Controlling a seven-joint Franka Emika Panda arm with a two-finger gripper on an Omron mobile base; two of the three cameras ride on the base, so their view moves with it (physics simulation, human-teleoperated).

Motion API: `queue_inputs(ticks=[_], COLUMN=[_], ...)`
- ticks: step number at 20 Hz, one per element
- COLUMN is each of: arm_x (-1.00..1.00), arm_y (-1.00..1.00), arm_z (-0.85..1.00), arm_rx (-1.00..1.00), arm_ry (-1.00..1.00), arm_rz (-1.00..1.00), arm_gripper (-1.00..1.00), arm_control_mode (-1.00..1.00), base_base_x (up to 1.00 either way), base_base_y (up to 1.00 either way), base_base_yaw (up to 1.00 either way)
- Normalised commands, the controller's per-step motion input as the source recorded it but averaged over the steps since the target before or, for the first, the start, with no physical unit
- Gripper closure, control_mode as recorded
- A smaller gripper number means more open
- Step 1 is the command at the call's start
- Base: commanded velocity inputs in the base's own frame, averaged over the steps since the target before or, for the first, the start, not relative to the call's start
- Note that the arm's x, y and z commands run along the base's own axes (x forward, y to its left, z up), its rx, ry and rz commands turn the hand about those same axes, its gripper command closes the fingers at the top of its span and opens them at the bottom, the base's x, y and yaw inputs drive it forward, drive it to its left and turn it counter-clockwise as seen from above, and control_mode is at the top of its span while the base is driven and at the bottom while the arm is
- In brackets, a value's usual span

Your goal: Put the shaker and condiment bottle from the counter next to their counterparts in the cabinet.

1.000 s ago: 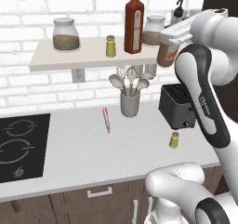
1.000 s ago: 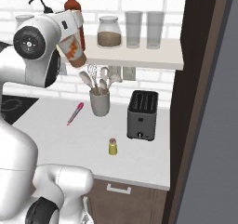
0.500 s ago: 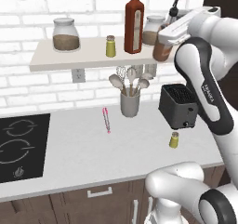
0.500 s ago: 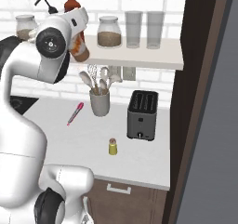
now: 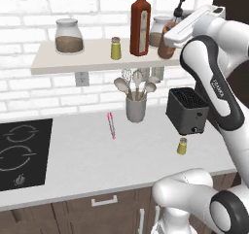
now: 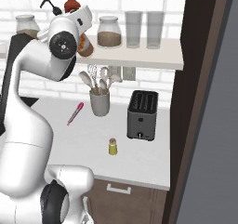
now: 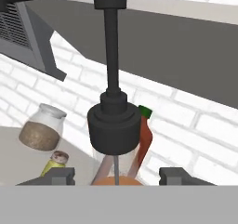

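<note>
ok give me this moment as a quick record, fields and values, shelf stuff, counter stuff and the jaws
held: condiment bottle, tilted, at shelf height beside the red sauce bottle
gripper: jaws closed on the bottle
cabinet shelf: shaker twin, red sauce bottle, brown-filled jars, two glasses
counter: shaker upright in front of the toaster, utensil holder, pink pen
left to do: shaker not yet on shelf
</note>
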Motion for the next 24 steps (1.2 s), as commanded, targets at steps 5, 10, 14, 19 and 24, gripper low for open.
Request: queue_inputs(ticks=[5, 10, 14, 19, 24], arm_x=[0.04, 0.05, 0.18, 0.32, 0.33], arm_y=[0.0, 0.0, 0.0, 0.0, 0.0], arm_z=[0.0, 0.0, 0.0, 0.0, -0.03], arm_rx=[-0.01, 0.0, 0.0, 0.0, 0.0], arm_ry=[-0.01, 0.0, 0.0, 0.04, 0.06], arm_rz=[0.0, 0.0, 0.0, 0.0, 0.0], arm_gripper=[1.0, 1.0, 1.0, 1.0, 1.0], arm_control_mode=[-1.0, -1.0, -1.0, -1.0, -1.0], base_base_x=[0.0, 0.0, 0.0, 0.0, 0.0], base_base_y=[0.0, 0.0, 0.0, 0.0, 0.0], base_base_yaw=[0.0, 0.0, 0.0, 0.0, 0.0])
